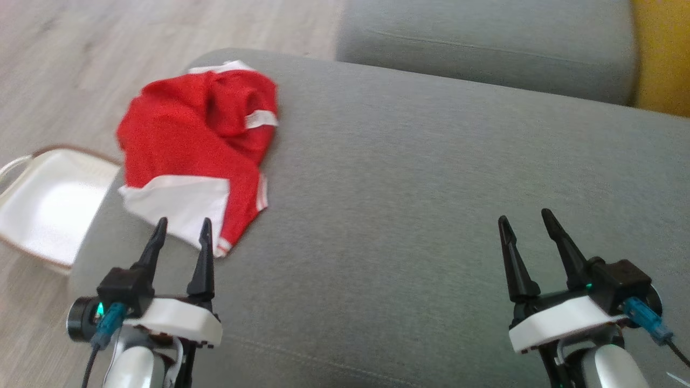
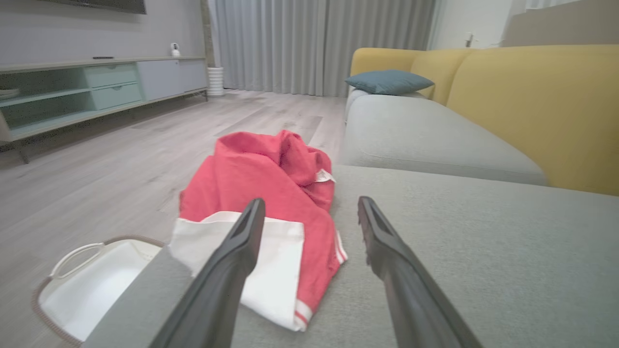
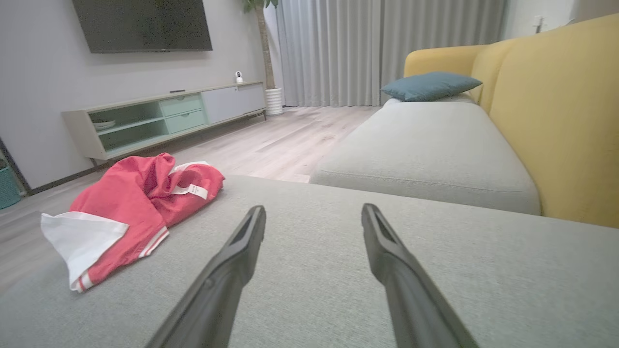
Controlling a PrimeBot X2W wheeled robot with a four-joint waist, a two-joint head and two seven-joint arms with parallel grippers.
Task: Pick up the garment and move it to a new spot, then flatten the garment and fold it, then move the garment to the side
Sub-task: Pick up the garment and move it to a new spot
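The red-and-white garment (image 1: 197,145) is lying crumpled at the far left end of the grey sofa seat (image 1: 431,188), its white panel reaching slightly past the seat's left edge, w/ a small label showing among the folds (clearest in the right wrist view). The left tool (image 1: 184,222) is hovering right at the garment's near hem, fingers spread wide & gripping nothing. In its own wrist view one finger is overlapping the white panel while the other is lining up over bare cushion just beside the red hem; whether the tips are touching cloth I can't tell. The right tool (image 1: 525,215) is hanging well apart to the right over bare cushion, likewise spread wide & empty. Down on the wood floor (image 1: 81,54), close against the seat's left edge, a white-lined basket (image 1: 54,205) w/ a brown rim is sitting just beside the overhanging cloth. Beyond the garment a 2nd grey seat (image 1: 485,48) is stretching away, w/ a yellow backrest (image 1: 663,54) along its right & a blue pillow (image 2: 389,81) resting at the far end. Across the room a low cabinet (image 2: 96,87) is standing along the wall under a dark TV (image 3: 142,24), & grey curtains (image 2: 319,43) are hanging at the back.
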